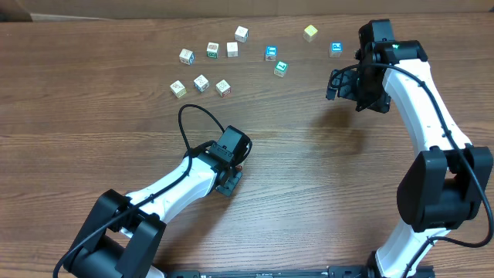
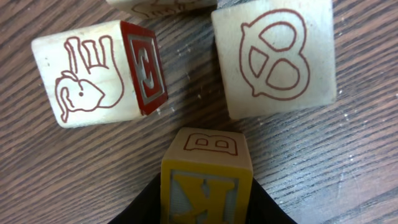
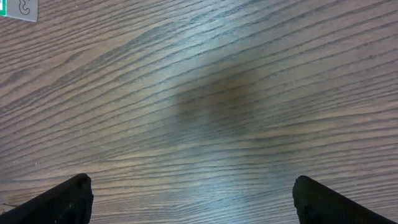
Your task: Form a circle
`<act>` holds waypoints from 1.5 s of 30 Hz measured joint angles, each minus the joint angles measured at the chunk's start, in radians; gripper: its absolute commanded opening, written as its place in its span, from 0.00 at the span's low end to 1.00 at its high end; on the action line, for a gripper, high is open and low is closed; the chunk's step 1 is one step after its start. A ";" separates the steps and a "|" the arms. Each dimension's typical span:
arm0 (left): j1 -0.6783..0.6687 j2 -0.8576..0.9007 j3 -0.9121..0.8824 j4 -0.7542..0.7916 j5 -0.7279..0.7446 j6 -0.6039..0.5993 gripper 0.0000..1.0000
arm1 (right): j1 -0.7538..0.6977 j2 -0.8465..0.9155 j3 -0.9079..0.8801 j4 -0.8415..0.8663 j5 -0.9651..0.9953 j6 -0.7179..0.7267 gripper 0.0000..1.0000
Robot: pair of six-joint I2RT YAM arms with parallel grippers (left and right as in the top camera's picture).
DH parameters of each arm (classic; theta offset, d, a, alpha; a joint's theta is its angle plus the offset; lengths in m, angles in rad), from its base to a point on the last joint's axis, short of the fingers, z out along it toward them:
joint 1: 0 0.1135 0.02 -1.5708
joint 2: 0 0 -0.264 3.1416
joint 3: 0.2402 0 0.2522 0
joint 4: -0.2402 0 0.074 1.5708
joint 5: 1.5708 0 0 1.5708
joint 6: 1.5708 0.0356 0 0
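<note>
**K block in the left pincer, ring barely begun**

K block (image 2: 206, 180), yellow-faced with a B on top, sits nearest the lens, and the left pincer (image 2: 206, 210) is clenched on it, a dark finger lying against each of its lower sides. At 10 o'clock from it lies the C block (image 2: 99, 71), elephant face up and tilted. At 1 o'clock lies the pretzel block (image 2: 277, 56). A fourth cube (image 2: 161, 5) just shows at 12 o'clock, cut off by the edge. These four make a tight cluster around a small bare patch of table (image 1: 309, 193), none of them quite touching the K block.

From overhead the cluster is hidden under the left wrist, at about 6 o'clock from the loose cubes (image 1: 231, 49). Eleven or so of those lie scattered along the 12 o'clock side of the table, in two rough rows and well apart from the cluster. The right pincer (image 3: 193, 198) hangs released, fingers wide, over bare wood at 2 o'clock, holding nothing.

I judge the task to be at an early stage. The circle so far is only a short arc (four cubes at most, one of them not yet let go). What is left looks like the bulk of the work: setting the K block down in line, then fetching the loose cubes one by one and spacing them out until the ring closes.
</note>
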 measured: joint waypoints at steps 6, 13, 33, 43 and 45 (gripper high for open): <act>0.002 0.000 0.003 0.002 -0.011 -0.025 0.72 | 0.000 0.000 0.000 0.000 0.000 0.000 1.00; 0.006 -0.023 0.003 -0.033 -0.007 -0.041 0.73 | 0.000 0.000 0.000 0.000 0.000 0.000 1.00; 0.006 -0.125 0.003 -0.049 0.036 -0.066 0.50 | 0.000 0.000 0.000 -0.001 0.000 0.000 1.00; 0.006 -0.042 0.003 -0.006 0.038 -0.044 0.36 | 0.000 0.000 0.000 0.000 0.000 0.000 1.00; 0.006 -0.042 0.003 -0.006 0.038 -0.044 0.35 | 0.000 0.000 0.000 -0.001 0.000 0.000 1.00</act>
